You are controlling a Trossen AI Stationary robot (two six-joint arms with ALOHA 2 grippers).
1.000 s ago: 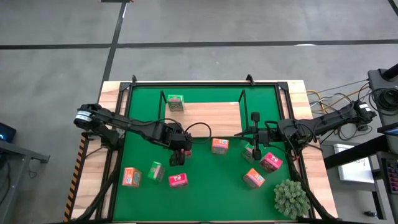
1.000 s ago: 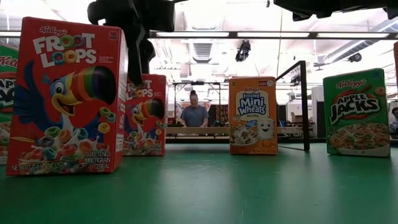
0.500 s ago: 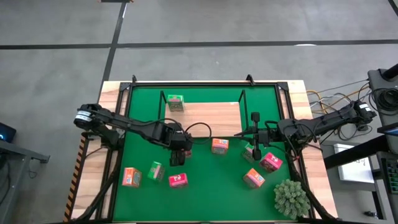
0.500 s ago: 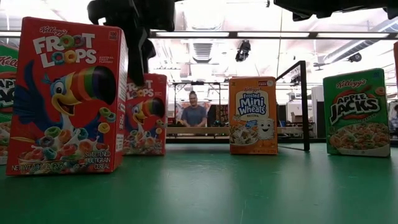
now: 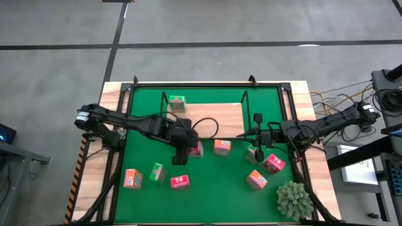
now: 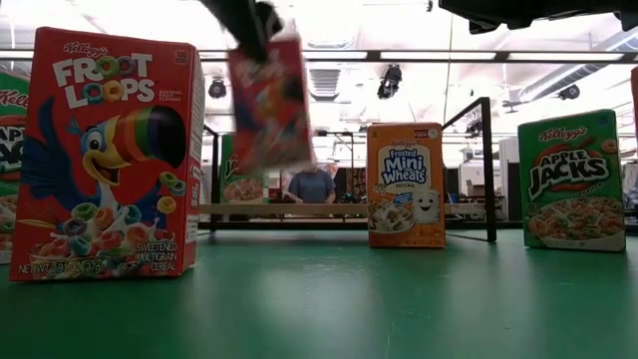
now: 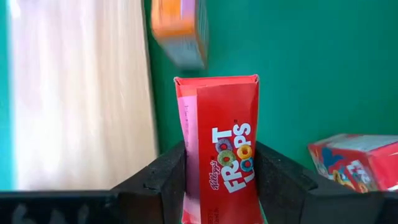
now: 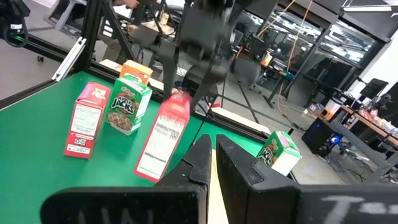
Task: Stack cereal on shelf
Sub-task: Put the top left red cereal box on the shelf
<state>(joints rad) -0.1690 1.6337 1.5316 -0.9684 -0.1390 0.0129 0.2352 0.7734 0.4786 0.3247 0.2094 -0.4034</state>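
My left gripper (image 5: 187,145) is shut on a red Froot Loops cereal box (image 6: 269,100) and holds it in the air over the green mat, near the shelf's front edge. The shelf (image 5: 210,115) is a light-wood board with black wire ends, and one green box (image 5: 177,103) stands on it. An orange Mini-Wheats box (image 6: 405,184) and a green Apple Jacks box (image 6: 571,179) stand upright on the mat. My right gripper (image 5: 246,134) waits, shut, above the mat's right half. My left gripper (image 7: 221,163) pinches the red box between its two fingers (image 7: 155,183), which lie on opposite faces at the box's upper end (image 7: 217,180). The fingers come from above. The box is lifted clear of the mat and hangs tilted below them (image 6: 269,100).
More boxes lie or stand on the mat: three near its front left (image 5: 157,172) and three at its right (image 5: 264,164). A large red box (image 6: 105,155) stands close to the low camera. A spiky plant (image 5: 293,199) sits at the near right corner.
My left gripper has risen and moved toward the right and the shelf, carrying the red box. The box stood upright on the mat before. Now it is lifted clear and tilted. The green box on the shelf now shows behind it in the low view.
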